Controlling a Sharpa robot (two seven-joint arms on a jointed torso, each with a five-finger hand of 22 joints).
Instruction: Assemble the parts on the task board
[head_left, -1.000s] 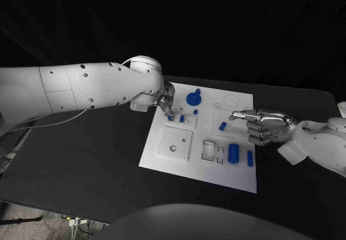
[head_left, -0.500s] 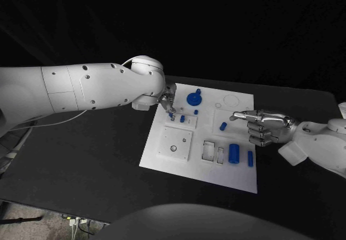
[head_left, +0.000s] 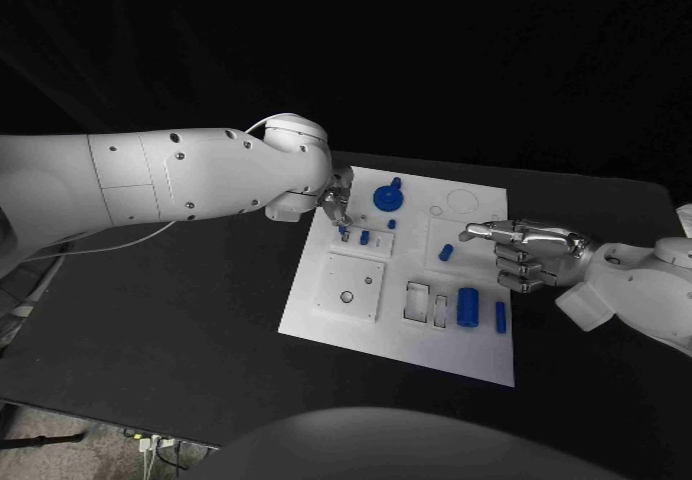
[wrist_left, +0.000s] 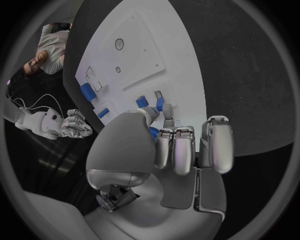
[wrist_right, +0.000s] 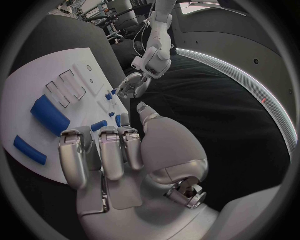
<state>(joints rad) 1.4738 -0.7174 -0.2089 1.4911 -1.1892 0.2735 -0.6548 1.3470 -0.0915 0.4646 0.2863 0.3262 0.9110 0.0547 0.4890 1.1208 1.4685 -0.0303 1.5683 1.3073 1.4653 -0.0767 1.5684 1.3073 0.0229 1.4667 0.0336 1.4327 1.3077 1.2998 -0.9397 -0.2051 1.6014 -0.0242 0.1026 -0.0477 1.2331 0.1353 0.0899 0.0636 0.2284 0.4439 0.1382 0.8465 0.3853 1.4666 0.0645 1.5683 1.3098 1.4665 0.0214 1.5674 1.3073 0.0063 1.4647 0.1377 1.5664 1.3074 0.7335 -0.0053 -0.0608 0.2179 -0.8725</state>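
the scene is dim, with a near-black backdrop and a dark bench; the white task board is the brightest surface and stays sharp. soft glints sit on the silver right robot hand. both wrist views bend straight edges strongly toward the rim, inside a dark circular frame.

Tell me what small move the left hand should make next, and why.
Probably ease the left hand straight down: its fingertips sit over a small blue peg at the task board's far-left corner, seemingly seating it. The right hand hovers curled, holding nothing.
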